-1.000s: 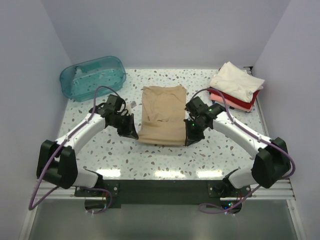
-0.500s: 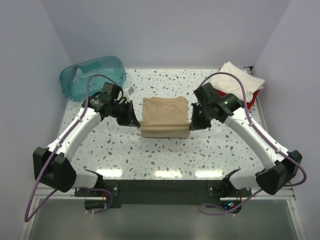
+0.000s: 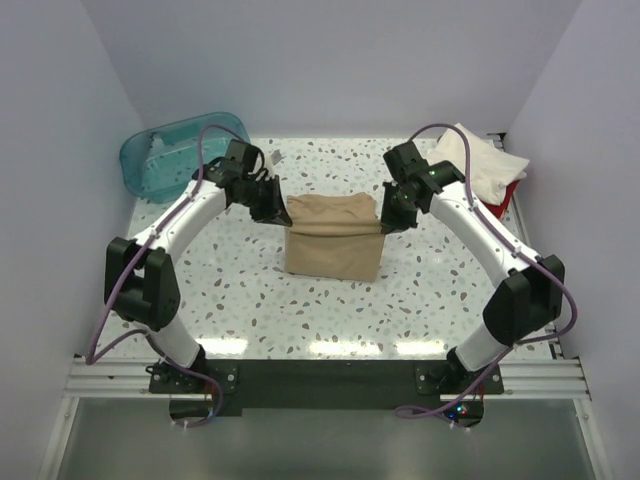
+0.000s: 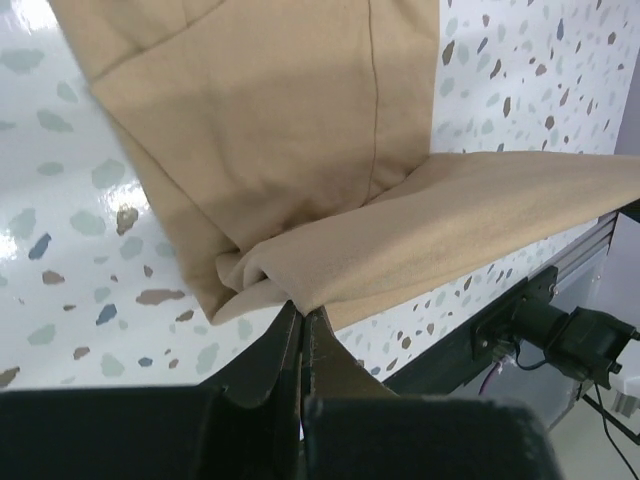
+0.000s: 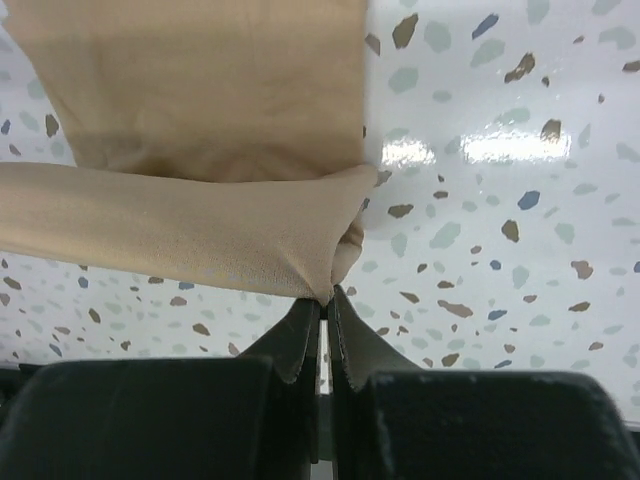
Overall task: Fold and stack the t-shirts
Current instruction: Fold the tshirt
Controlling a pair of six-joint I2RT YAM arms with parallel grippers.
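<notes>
Bright, even light falls from overhead. The glossy white speckled tabletop (image 3: pixel 330 300) throws back strips of glare near its front edge, and a patch in the right wrist view. The tan cotton t-shirt (image 3: pixel 333 245) shades its own lower layer softly. The dark left pincer (image 4: pixel 302 312) and right pincer (image 5: pixel 325 295) blur close to their lenses.

Tan t-shirt (image 4: pixel 280 130) (cut off above)

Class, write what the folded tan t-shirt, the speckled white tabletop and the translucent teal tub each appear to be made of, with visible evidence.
The tan t-shirt looks like soft matte fabric, likely cotton: it drapes and creases. The speckled white tabletop is a hard glossy terrazzo-look surface: it shows bright reflections. The translucent teal tub is probably smooth moulded plastic: light passes through its walls.
</notes>
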